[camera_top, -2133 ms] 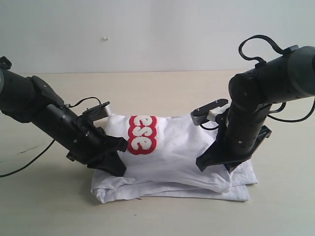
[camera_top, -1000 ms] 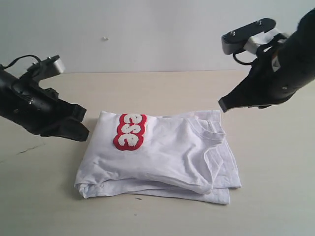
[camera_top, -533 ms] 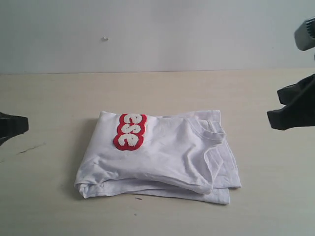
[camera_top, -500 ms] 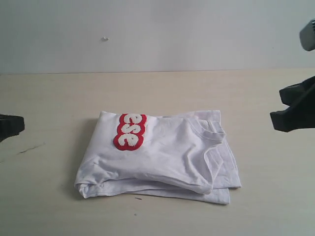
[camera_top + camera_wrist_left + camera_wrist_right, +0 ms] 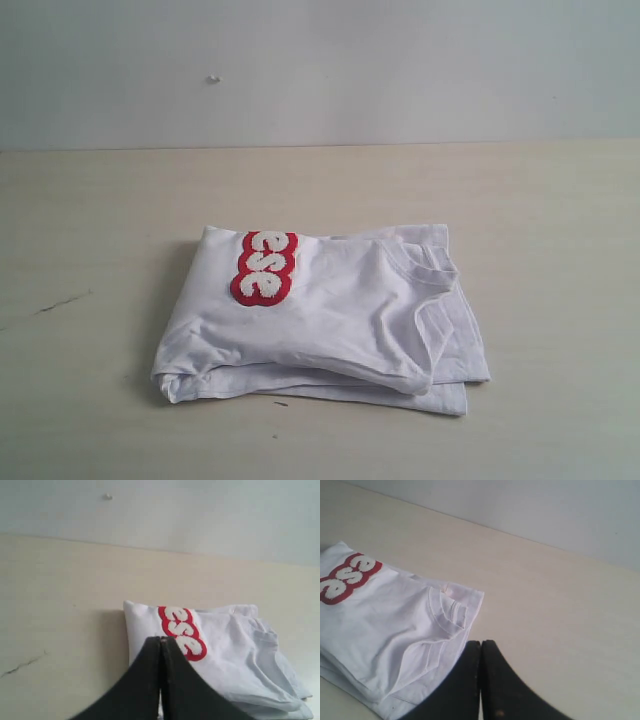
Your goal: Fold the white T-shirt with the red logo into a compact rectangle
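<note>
— What was hard to read on the large white cotton T-shirt (image 5: pixel 330 320)?

— Its long red patch logo (image 5: pixel 265 267) showed only the puffy white letters "ese"; the rest ran under a fold. The shirt lay folded into a thick rectangle on the pale wooden table (image 5: pixel 540 200).

— And the arms?

— Both were outside the exterior view, well clear of the shirt. The black left gripper (image 5: pixel 160 640) pointed at the shirt's logo end (fingers pressed together, gripping nothing). The black right gripper (image 5: pixel 480 644) pointed beside its collar end, likewise closed and empty.
</note>
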